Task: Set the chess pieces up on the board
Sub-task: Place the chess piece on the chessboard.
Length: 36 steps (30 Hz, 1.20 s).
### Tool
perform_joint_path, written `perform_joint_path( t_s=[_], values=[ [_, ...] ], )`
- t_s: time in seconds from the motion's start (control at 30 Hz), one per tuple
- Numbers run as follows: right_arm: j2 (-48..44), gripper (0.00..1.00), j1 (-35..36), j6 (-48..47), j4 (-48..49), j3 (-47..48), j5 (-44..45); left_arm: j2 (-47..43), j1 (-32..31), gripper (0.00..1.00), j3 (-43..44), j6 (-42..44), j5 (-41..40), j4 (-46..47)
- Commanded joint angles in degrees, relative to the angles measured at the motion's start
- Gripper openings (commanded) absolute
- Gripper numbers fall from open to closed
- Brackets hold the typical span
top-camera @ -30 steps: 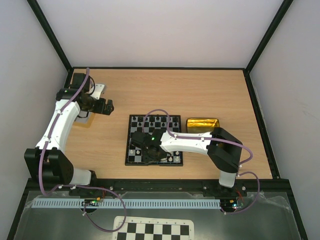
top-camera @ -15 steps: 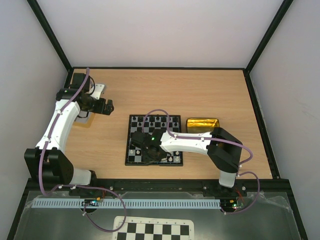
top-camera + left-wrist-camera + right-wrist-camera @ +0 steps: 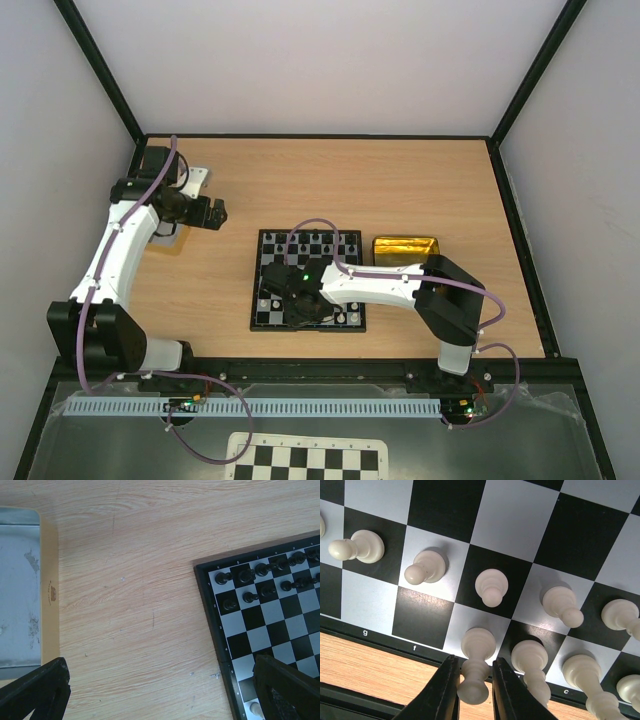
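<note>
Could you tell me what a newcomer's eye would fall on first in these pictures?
First, the right gripper, its fingers close on either side of a cream chess piece standing in the board's near row. Next, the black chessmen ranked along the far rows, and the left gripper hanging wide open above bare table left of the board.

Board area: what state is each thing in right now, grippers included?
Left gripper, open, holding nothing, off the corner of the board.
Right gripper, jaws narrowly flank the edge-row piece; cannot tell whether they pinch it.
Edge-row piece, upright on its square.
Other white pieces, upright on their squares.
Black pieces, upright on the far side.
Board, lying flat.
Gold tin, open-topped, beside the board.
</note>
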Motion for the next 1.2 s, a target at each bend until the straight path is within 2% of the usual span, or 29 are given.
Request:
perform_joint_path(
  t_s=[0.0, 0.17, 1.03, 1.17],
  values=[
    [0.37, 0.17, -0.08, -0.48, -0.82, 1.51, 0.29, -1.59, 0.34, 0.99, -0.46, -0.08, 0.06, -0.66],
    [0.52, 0.2, 0.24, -0.95, -0.98, 2.2, -0.14, -1.88, 0.42, 0.99, -0.6, -0.08, 0.06, -0.89],
    [-0.42, 0.22, 0.2, -1.43, -4.71, 4.48, 2.76, -3.57, 0.51, 0.99, -1.69, 0.17, 0.24, -1.14],
    [-0.25, 0.27, 0.01, -1.69, -4.97, 5.06, 2.86, -3.67, 0.51, 0.99, -1.73, 0.1, 0.32, -1.06]
  ],
)
